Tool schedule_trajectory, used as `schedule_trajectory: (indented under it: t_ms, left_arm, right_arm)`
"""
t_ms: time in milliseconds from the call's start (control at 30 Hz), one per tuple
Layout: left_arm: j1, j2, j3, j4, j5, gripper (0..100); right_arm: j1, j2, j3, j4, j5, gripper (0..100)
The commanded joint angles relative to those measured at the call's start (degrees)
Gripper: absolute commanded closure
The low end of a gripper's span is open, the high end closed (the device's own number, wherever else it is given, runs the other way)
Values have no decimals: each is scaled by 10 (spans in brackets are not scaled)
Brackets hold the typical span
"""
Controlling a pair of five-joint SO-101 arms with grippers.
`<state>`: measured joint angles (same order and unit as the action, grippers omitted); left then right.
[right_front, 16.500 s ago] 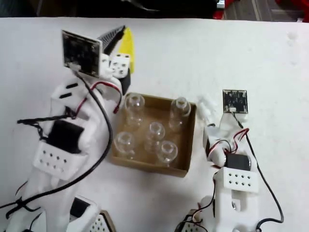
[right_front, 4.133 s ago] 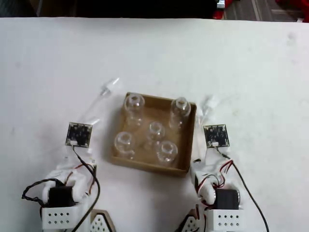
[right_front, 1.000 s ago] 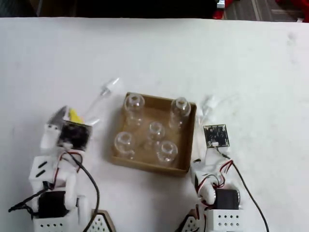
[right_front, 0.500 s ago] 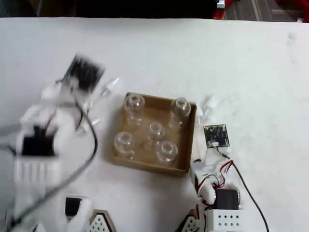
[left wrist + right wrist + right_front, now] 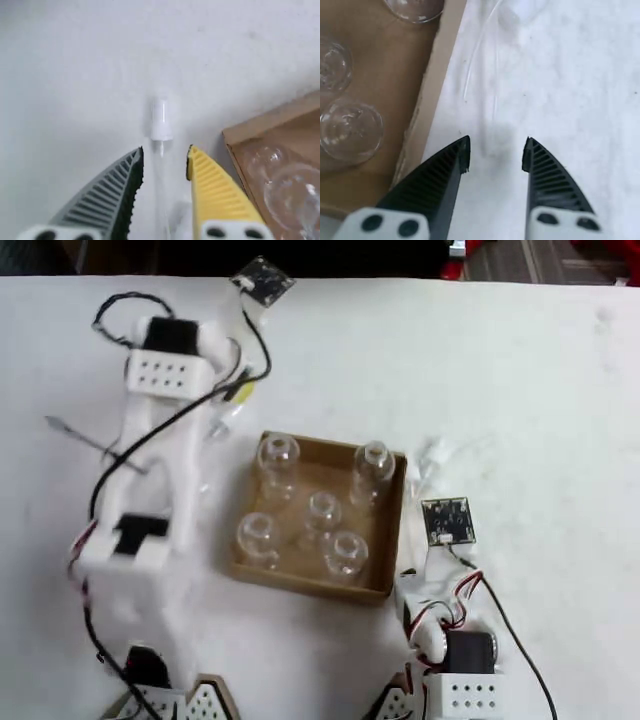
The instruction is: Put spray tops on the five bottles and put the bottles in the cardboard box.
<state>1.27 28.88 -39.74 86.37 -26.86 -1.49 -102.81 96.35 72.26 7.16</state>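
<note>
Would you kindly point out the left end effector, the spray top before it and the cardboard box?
left end effector (image 5: pixel 165 150), left wrist view, midway between its fingertips.
spray top (image 5: pixel 160 120), left wrist view, on its white head.
cardboard box (image 5: pixel 310 585), high view, on its near wall.

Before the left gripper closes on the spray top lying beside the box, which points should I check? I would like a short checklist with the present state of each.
1. Left gripper open: ok.
2. Spray top lined up: ok, its head lies just ahead of the fingertips, its tube between them.
3. Spray top apart from the cardboard box: ok.
4. Five bottles standing in the box: ok.
5. Right gripper out of the way, at the box's other side: ok.
6. Fingers low enough to grip: cannot tell.
</note>
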Motion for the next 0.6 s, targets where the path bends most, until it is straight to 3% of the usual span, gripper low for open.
schedule_trajectory:
  t_ms: [0,300,567]
  left_arm:
    - [1,168,-217,34,2,850]
    - [-18,406,-513,69,-4,846]
    - [-19,481,-539,62,-4,845]
  right_arm:
    - [-1,-2,5,5,1,846]
    - [-1,-2,5,5,1,846]
    - [-1,-2,5,5,1,846]
